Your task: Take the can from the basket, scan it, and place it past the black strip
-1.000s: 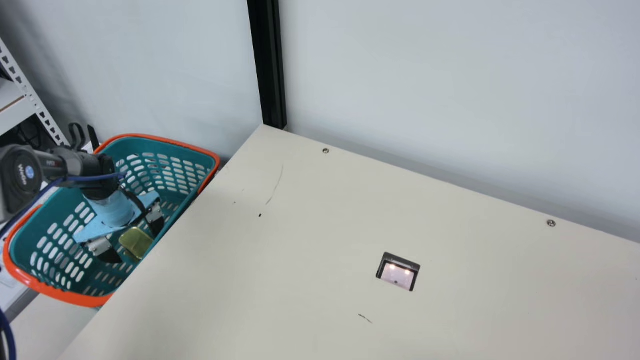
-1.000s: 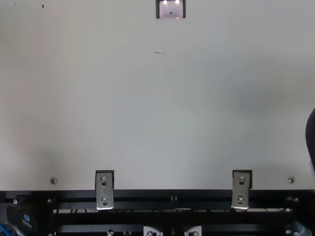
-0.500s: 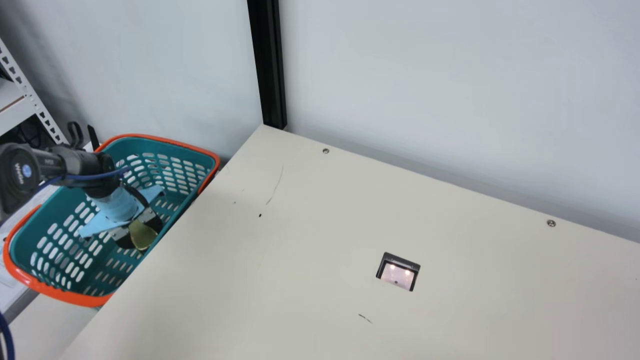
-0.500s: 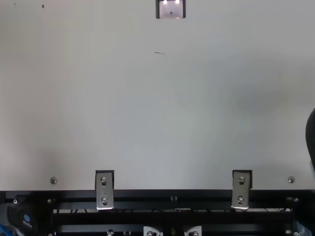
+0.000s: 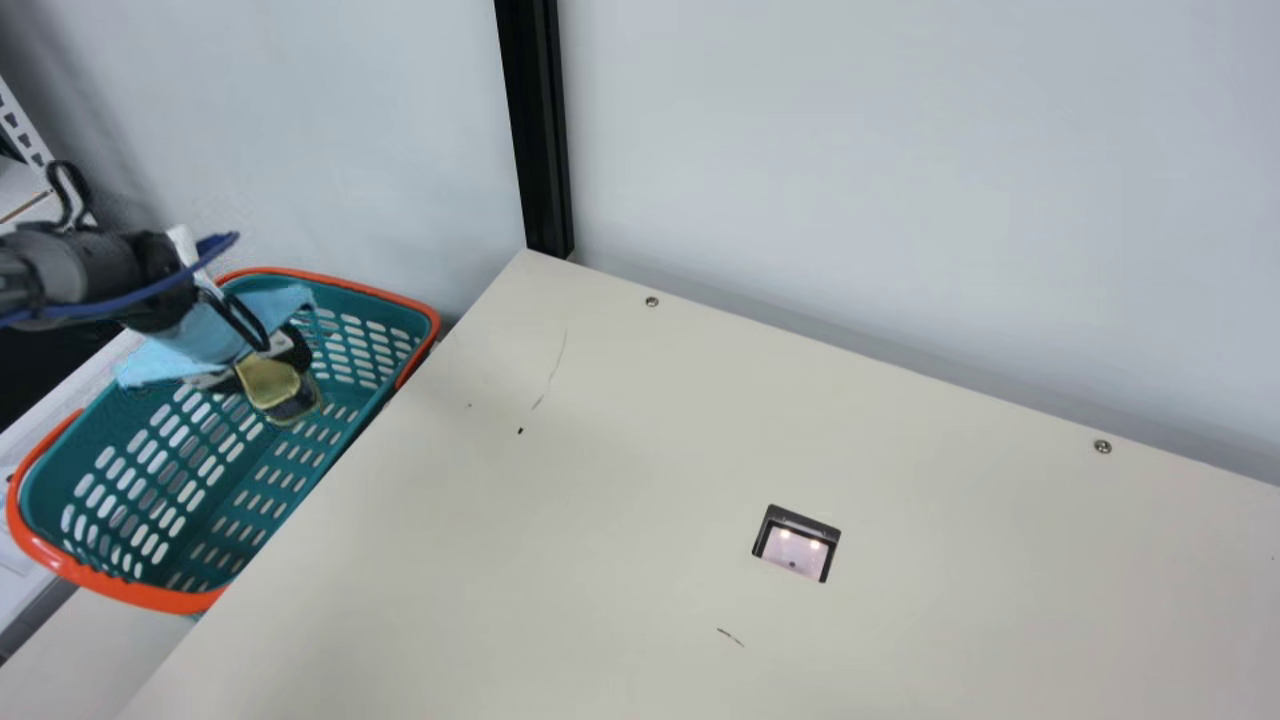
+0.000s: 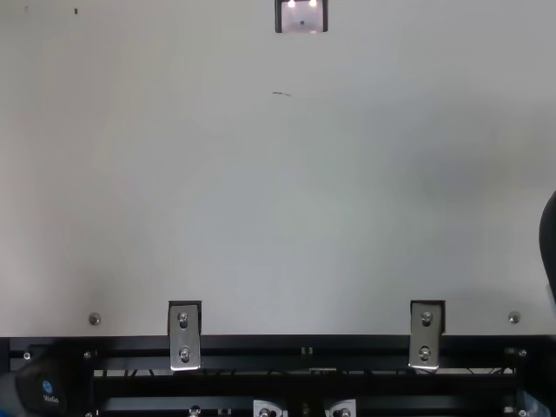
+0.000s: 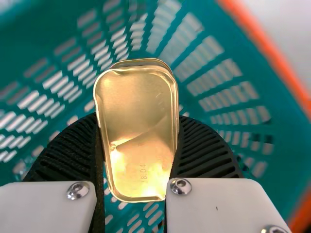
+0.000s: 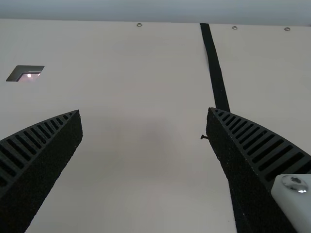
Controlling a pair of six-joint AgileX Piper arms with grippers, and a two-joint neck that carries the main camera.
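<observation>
Main view: lift the flat gold metal can [image 5: 268, 380] clear of the teal plastic basket with an orange rim [image 5: 150, 597], then swing toward the lit, black-framed scanner window [image 5: 795, 545]. Held in the left black ribbed gripper [image 5: 258, 368], at the basket's far end.

Top view: travel smoothly over the cream table [image 6: 278, 217], slowing near the scanner window.

Left wrist view: gripped by 2 long sides; squeeze firmly, without denting. Shiny face, rounded corners, raised rim, tiny markings.

Right wrist view: right black ribbed gripper [image 8: 144, 111] spread wide, holding nothing, near the long black strip [image 8: 213, 63].
</observation>
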